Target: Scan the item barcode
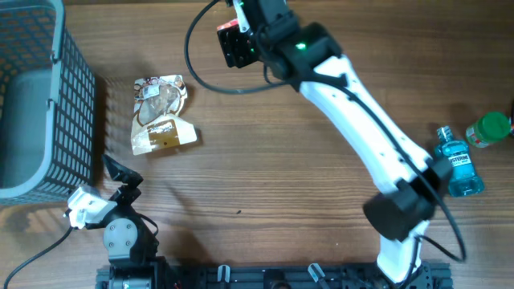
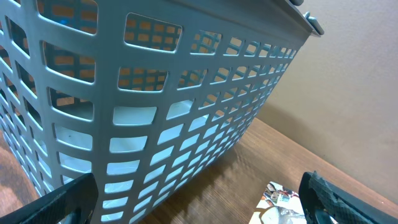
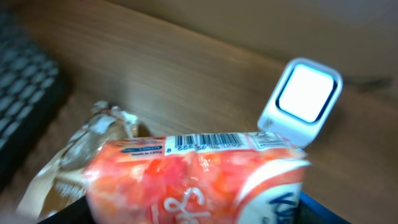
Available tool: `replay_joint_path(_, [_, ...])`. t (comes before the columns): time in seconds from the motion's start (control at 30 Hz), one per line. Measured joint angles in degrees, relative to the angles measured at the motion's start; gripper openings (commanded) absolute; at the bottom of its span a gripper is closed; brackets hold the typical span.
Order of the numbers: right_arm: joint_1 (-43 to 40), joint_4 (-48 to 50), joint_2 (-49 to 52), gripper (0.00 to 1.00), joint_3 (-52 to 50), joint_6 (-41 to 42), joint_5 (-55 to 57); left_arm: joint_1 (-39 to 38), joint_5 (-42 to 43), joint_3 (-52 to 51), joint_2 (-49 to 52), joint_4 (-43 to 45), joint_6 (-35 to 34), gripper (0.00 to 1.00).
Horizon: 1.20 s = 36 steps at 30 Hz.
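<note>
In the right wrist view an orange-pink packet [image 3: 199, 180] fills the gap between my right gripper's [image 3: 193, 213] jaws, which hold it. Its white strip with the barcode [image 3: 202, 140] faces up. Just beyond the packet's far right corner stands a white scanner [image 3: 301, 99] with a glowing window. From overhead, the right gripper [image 1: 239, 22] is stretched to the table's far edge, a bit of the packet [image 1: 238, 10] showing at its tip. My left gripper [image 1: 112, 183] is open and empty at the near left, next to the basket.
A grey mesh basket [image 1: 76, 88] [image 2: 155, 93] stands at the left. A crumpled brown-and-white snack bag [image 1: 161, 112] [image 2: 280, 205] lies right of it. A blue mouthwash bottle [image 1: 458, 164] and a green-capped bottle [image 1: 488, 128] lie at the right edge.
</note>
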Motion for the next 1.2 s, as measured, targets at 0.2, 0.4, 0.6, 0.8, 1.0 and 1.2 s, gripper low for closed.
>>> replay_joint_path(0.2, [0.00, -7.19, -8.59, 0.73, 0.00, -14.62, -18.56, 0.02, 0.00, 0.00, 0.00, 0.00, -0.02, 1.00])
replay_joint_path(0.4, [0.04, -13.99, -11.08, 1.00, -0.02, -20.26, -32.41, 0.02, 0.00, 0.00, 0.00, 0.00, -0.02, 1.00])
replay_joint_path(0.6, [0.04, -21.38, -7.98, 1.00, -0.02, 0.79, -20.68, 0.00, 0.00, 0.00, 0.00, 0.00, -0.02, 1.00])
replay_joint_path(0.8, [0.07, -35.19, 2.40, 1.00, -0.07, 23.47, -19.71, 0.02, 0.00, 0.00, 0.00, 0.00, -0.02, 1.00])
replay_joint_path(1.0, [1.84, -43.82, 8.55, 1.00, -4.11, 30.88, -25.73, 0.00, 0.00, 0.00, 0.00, 0.00, 0.00, 1.00])
replay_joint_path(1.2, [4.37, -42.53, 8.59, 0.93, -14.58, 58.90, -19.26, 0.02, 0.00, 0.00, 0.00, 0.00, -0.02, 1.00])
